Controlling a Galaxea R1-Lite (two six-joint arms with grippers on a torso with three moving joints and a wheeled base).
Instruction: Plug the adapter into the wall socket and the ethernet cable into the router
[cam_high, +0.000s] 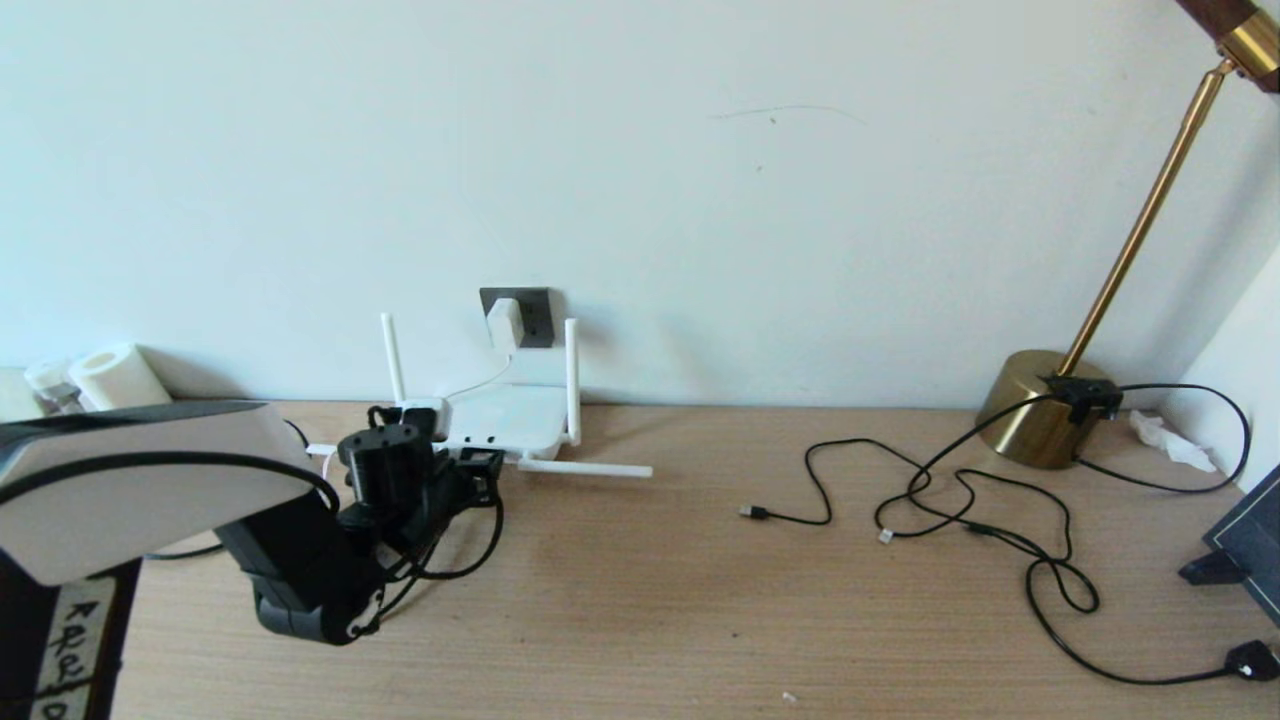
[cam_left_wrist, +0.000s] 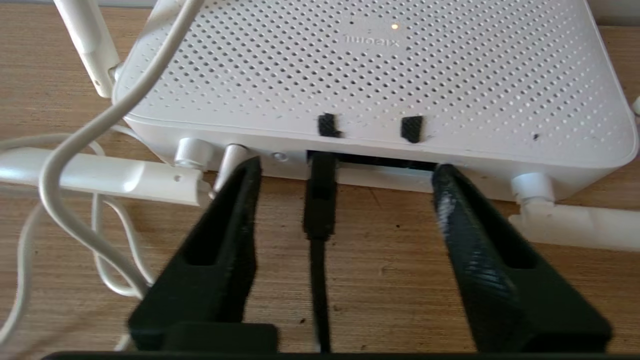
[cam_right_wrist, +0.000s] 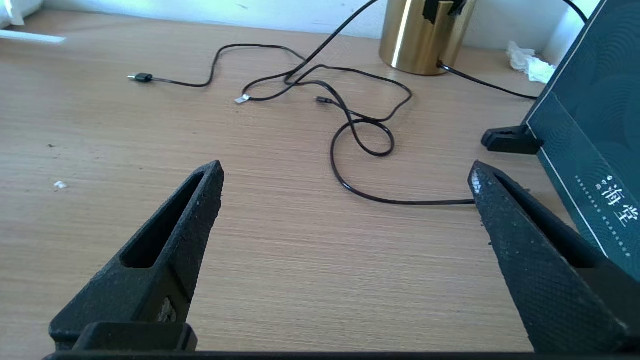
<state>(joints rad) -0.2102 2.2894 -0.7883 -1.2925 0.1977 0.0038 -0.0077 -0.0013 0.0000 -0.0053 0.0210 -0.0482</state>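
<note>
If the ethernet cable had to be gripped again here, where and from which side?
Grip the ethernet cable's rectangular plug body just outside the router, coming from the table side in line with the port. The plug is stiff and flat-sided; the cord behind is thin. The open left claw already straddles it.

Pale wall (cam_high: 700, 150) behind wood desk (cam_high: 700, 600); brass lamp (cam_high: 1045, 405) at right, w/ daylight on top.

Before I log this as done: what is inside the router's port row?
The ethernet cable has its black plug in a port on the router, between the open fingers of the left pincer. The contacts inside are covered. The adapter sits on the wall socket.
</note>
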